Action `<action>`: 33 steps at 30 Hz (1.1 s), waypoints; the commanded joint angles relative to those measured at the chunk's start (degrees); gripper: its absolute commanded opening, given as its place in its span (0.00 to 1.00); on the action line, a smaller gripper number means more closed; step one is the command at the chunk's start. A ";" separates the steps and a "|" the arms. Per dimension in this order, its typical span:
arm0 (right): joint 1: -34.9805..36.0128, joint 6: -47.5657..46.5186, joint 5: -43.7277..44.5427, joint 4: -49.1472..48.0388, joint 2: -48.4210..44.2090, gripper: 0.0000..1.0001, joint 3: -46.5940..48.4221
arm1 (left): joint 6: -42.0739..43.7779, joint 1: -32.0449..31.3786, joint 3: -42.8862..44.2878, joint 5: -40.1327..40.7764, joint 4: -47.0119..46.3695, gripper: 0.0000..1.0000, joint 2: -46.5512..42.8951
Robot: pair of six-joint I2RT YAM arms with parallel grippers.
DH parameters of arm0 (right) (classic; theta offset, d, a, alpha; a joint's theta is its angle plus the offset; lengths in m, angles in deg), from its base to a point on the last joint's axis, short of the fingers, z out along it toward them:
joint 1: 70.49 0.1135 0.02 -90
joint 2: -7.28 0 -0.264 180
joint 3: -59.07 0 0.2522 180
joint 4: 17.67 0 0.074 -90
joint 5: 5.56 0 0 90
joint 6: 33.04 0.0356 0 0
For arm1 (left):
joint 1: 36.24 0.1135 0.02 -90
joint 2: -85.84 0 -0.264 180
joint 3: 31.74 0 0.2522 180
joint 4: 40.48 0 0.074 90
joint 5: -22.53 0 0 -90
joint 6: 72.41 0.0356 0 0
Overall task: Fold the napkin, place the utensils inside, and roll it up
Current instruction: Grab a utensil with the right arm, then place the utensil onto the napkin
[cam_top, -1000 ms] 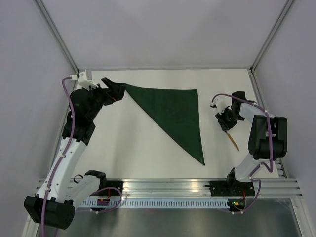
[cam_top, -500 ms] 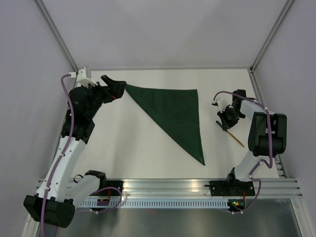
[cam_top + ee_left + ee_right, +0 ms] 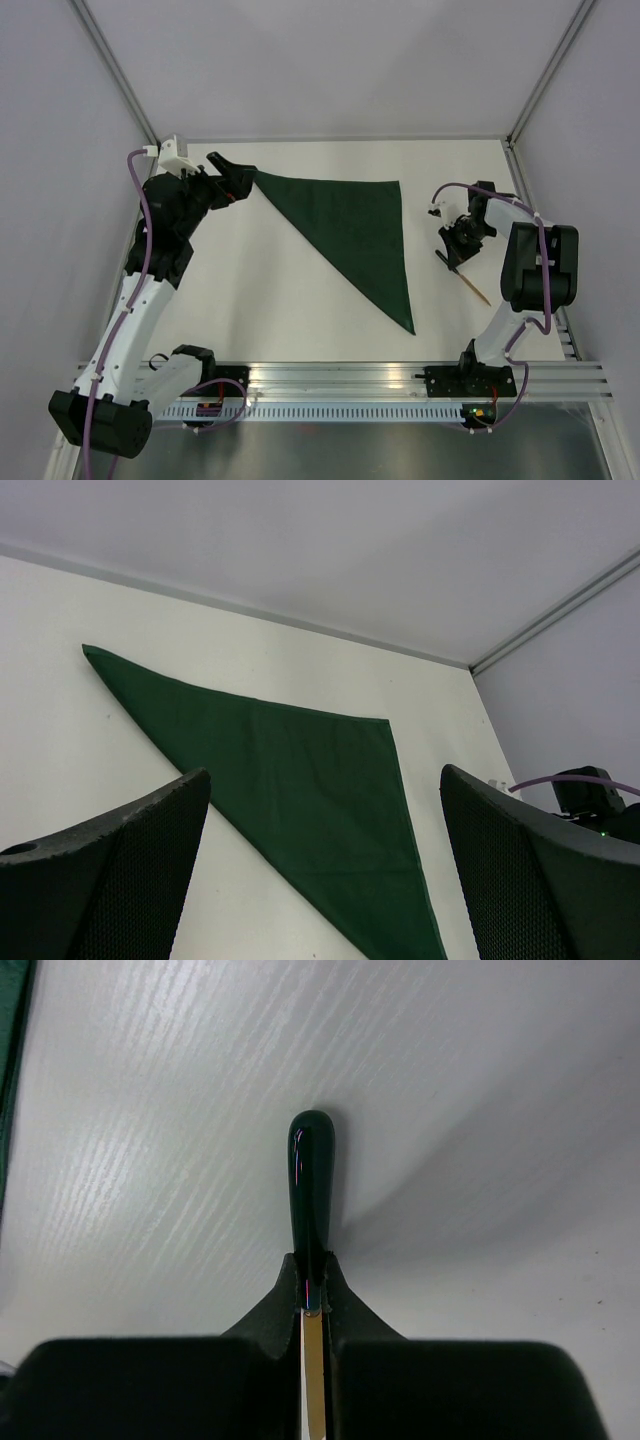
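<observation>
The napkin (image 3: 360, 228) lies flat on the white table as a dark green triangle, its long edge running from far left to near right. My left gripper (image 3: 228, 172) hovers open at its far left corner; in the left wrist view the napkin (image 3: 300, 780) shows between the wide-apart fingers (image 3: 110, 880). To the right of the cloth, my right gripper (image 3: 458, 243) is shut on the knife (image 3: 476, 290). In the right wrist view the black handle (image 3: 311, 1175) sticks out ahead of the gripper (image 3: 313, 1285), and the tan blade (image 3: 313, 1380) runs back between the pads.
Grey walls stand close on the left, back and right of the table (image 3: 250, 290). An aluminium rail (image 3: 340, 380) with both arm bases runs along the near edge. A sliver of the green cloth (image 3: 8, 1070) shows at the left edge of the right wrist view.
My right gripper has closed on the knife, and the knife has swung, its blade tip shifting right. The left gripper has crept slightly toward the back, still open.
</observation>
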 commanded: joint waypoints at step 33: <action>33.27 35.46 8.00 -4.88 5.58 0.00 26.52 | 0.81 0.06 6.36 -0.05 3.98 0.99 1.17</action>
